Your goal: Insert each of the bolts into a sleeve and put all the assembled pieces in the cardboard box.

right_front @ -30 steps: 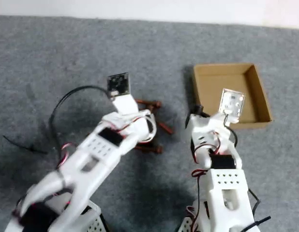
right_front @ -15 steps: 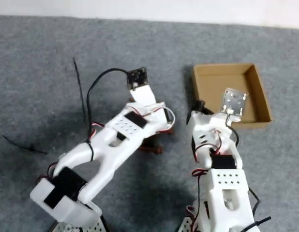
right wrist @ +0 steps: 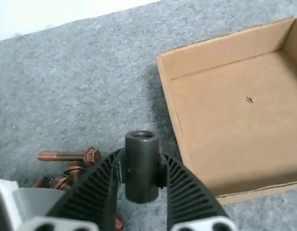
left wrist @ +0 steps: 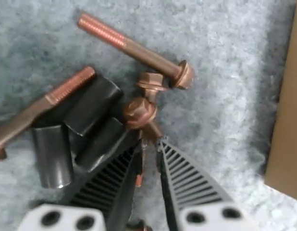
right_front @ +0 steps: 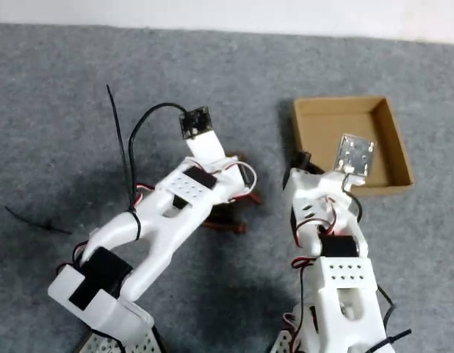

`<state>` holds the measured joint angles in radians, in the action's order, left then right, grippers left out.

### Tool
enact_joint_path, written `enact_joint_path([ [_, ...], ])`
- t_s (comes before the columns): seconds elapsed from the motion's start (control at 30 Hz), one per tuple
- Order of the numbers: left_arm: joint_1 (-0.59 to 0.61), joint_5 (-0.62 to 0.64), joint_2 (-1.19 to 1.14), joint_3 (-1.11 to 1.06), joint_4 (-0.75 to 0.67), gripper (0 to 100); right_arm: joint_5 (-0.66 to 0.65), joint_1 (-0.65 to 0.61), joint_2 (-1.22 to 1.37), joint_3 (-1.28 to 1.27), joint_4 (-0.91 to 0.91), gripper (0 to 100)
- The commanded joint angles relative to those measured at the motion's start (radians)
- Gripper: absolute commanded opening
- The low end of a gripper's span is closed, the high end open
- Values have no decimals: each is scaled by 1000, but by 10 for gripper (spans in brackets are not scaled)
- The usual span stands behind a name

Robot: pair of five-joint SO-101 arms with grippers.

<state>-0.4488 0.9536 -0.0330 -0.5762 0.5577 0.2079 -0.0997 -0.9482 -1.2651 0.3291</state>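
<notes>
My left gripper (left wrist: 149,142) is down over a pile of copper bolts and dark sleeves, slightly open about the shaft of one bolt (left wrist: 140,111) whose hex head pokes out past the fingertips. A long bolt (left wrist: 134,45) lies just beyond it, and three sleeves (left wrist: 91,103) lie beside it with another bolt (left wrist: 47,98) across them. My right gripper (right wrist: 141,159) holds a dark sleeve (right wrist: 141,144) upright, hole up, beside the cardboard box (right wrist: 216,53). From above, the left arm (right_front: 190,195) covers the pile (right_front: 231,226) and the right arm (right_front: 322,202) stands by the box (right_front: 337,101).
Grey carpet covers the table. The box floor is bare. A black cable tie (right_front: 32,219) lies at the far left, and the left arm's black cable (right_front: 131,140) loops up over the carpet. The pile (right wrist: 67,155) lies close to the right gripper.
The left arm swung right over the pile, then eased back a little to the left, its cable whipping up. The right arm with its sleeve stayed almost still.
</notes>
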Motion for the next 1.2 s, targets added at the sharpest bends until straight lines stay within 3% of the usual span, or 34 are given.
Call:
enact_joint_path([
  [0.0, 13, 9, 8, 53, -2, 68, -3, 12, -25, 10, -33, 4],
  [0.1, 12, 9, 7, 54, -2, 73, -3, 12, -25, 10, -33, 4],
  [0.27, 4, 9, 7, 59, -2, 189, -3, 12, -25, 10, -35, 4],
  [0.47, 4, 11, 7, 59, -3, 128, -3, 12, -25, 10, -35, 4],
  [0.9, 4, 25, -194, 174, -28, 123, -3, 12, -25, 10, -35, 4],
  [1.17, 8, 25, -186, 174, -9, 121, -3, 10, -25, 10, -35, 4],
])
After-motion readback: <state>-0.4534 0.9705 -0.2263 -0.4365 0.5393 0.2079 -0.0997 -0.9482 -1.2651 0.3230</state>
